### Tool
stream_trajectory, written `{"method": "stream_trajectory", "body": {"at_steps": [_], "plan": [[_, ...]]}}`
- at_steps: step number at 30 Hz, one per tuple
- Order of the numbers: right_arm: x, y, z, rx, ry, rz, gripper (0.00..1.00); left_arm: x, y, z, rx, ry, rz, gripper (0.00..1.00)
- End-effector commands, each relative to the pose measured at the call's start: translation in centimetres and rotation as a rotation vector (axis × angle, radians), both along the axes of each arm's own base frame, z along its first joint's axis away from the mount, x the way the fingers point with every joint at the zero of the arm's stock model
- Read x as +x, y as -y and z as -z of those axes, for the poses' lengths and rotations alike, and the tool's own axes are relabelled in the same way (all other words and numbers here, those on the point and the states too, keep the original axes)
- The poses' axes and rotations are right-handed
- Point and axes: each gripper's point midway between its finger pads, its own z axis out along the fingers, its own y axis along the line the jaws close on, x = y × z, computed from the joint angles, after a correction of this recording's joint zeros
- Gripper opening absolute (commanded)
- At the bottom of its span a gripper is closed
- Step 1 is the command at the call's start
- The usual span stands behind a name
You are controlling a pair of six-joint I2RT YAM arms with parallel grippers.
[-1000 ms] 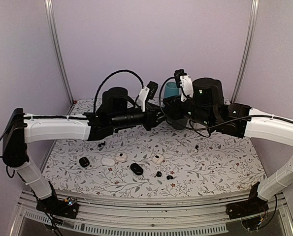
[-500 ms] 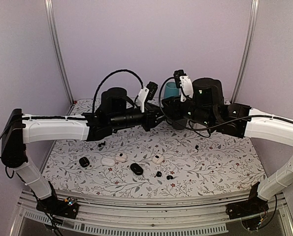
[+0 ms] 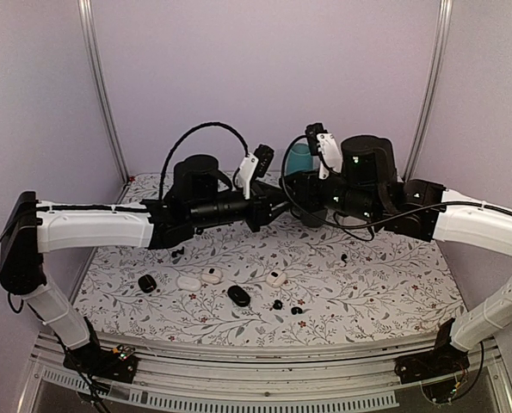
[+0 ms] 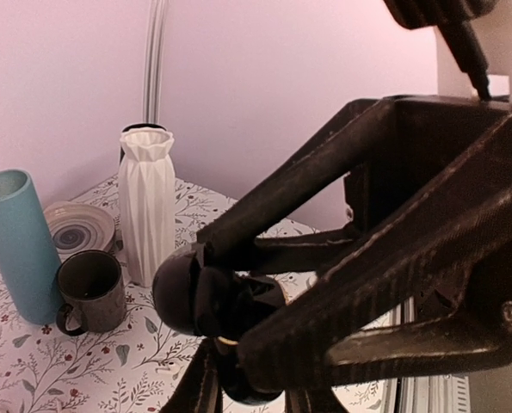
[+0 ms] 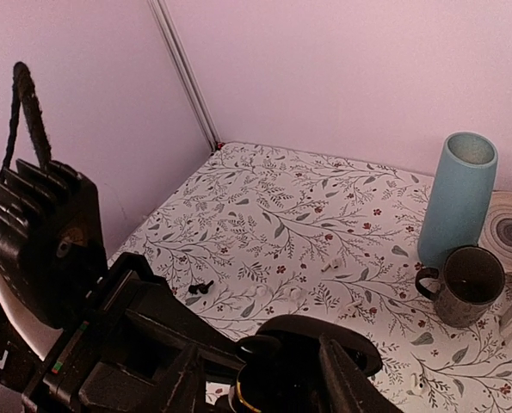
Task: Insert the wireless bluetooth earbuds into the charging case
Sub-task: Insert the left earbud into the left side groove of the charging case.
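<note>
A glossy black plastic charging case (image 4: 206, 301) is seen at 7 o'clock, between the left gripper's fingers (image 4: 385, 284) of matt, ribbed black plastic. The pleated white vase (image 4: 146, 202) looks matt, and the dark mug (image 4: 90, 291) looks glazed.

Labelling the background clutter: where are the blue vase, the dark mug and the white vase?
blue vase (image 4: 16, 249): left wrist view, mid-body.
dark mug (image 4: 96, 299): left wrist view, outer wall below rim.
white vase (image 4: 146, 211): left wrist view, middle of pleated side.
</note>
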Motion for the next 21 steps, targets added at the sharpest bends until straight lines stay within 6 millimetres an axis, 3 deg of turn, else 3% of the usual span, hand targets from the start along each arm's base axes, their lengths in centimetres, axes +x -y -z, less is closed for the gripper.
{"method": "stream_trajectory", "body": {"at_steps": [1, 5, 12, 17, 21], "plan": [[-0.7, 1.5, -1.0, 0.041, -0.026, -0.019, 0.47, -1.3, -0.7, -3.1, -0.067, 0.075, 0.042, 0.00], [-1.0, 2.4, -2.4, 0.095, -0.035, -0.057, 0.53, -1.6, -0.9, -3.0, -0.065, 0.082, 0.071, 0.00], [-1.0, 4.0, -4.6, 0.115, -0.020, -0.076, 0.55, -2.6, -1.3, -2.9, -0.071, 0.088, 0.143, 0.00], [-1.9, 2.8, -3.7, 0.036, -0.002, -0.222, 0.59, -4.1, -1.7, -3.2, -0.079, 0.105, 0.238, 0.00], [-1.4, 2.7, -3.0, -0.034, 0.002, -0.232, 0.59, -5.4, -2.1, -3.3, -0.082, 0.117, 0.314, 0.00]]}}
